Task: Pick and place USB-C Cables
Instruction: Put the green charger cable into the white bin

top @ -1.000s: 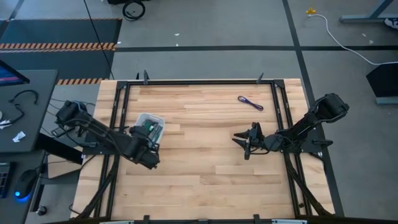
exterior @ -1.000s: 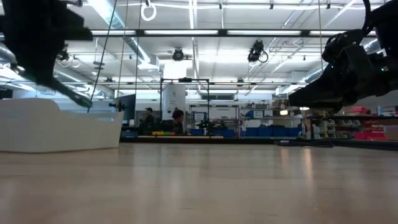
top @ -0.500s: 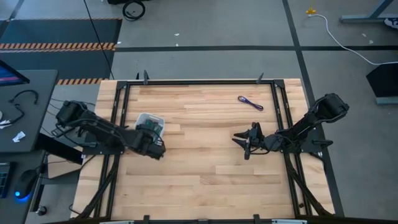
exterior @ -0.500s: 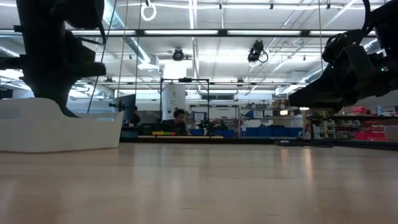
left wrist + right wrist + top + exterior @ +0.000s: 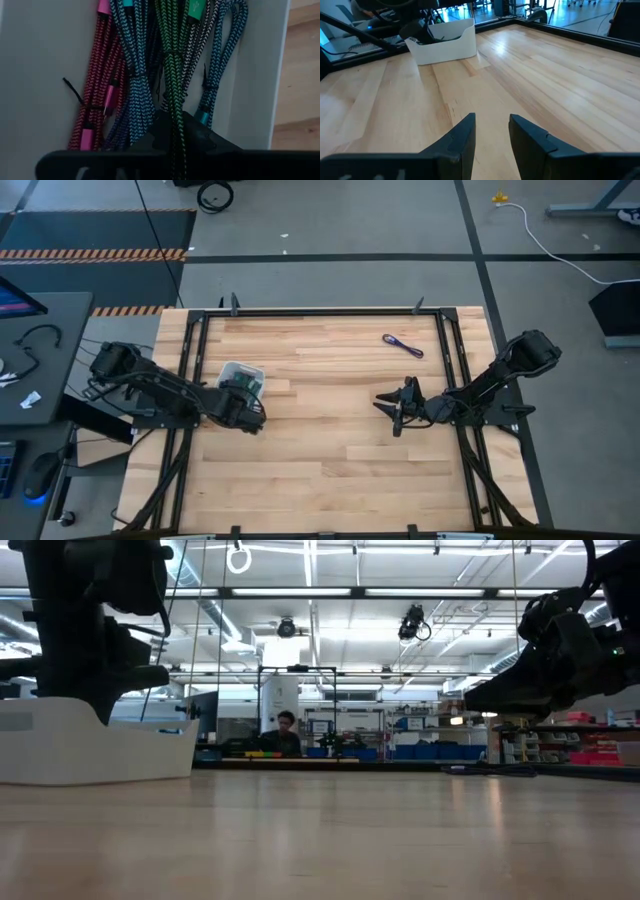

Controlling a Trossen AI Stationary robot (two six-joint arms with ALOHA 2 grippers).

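Note:
A white bin [image 5: 232, 370] on the table's left part holds several braided USB-C cables: red-pink [image 5: 97, 95], teal-blue [image 5: 135, 85], green [image 5: 170, 60] and light blue [image 5: 220, 75]. My left gripper [image 5: 172, 120] reaches down into this bin [image 5: 95, 745], shut on the green cable. One purple cable [image 5: 403, 345] lies flat on the wood near the far right. My right gripper [image 5: 397, 416] hovers open over the table's right middle, its fingers [image 5: 465, 135] pointing toward the bin [image 5: 445, 42], touching nothing. My left gripper pinches the green cable bundle between its two fingers at the bundle's near part [image 5: 175, 127]. The cable runs lengthwise out from between the fingers. Its far part [image 5: 167, 30] rests on the other cables in the bin.
Black frame rails [image 5: 452, 350] run along the table's left, right and far sides. Bare wood [image 5: 330, 470] spreads across the middle and near part. A person [image 5: 286, 726] shows far behind the table in the low view. The bin's wall [image 5: 260, 75] stands close beside my left gripper.
My left gripper, carrying the thin cable hanging below it, has come down into the white bin, then held nearly still. The right arm has kept still.

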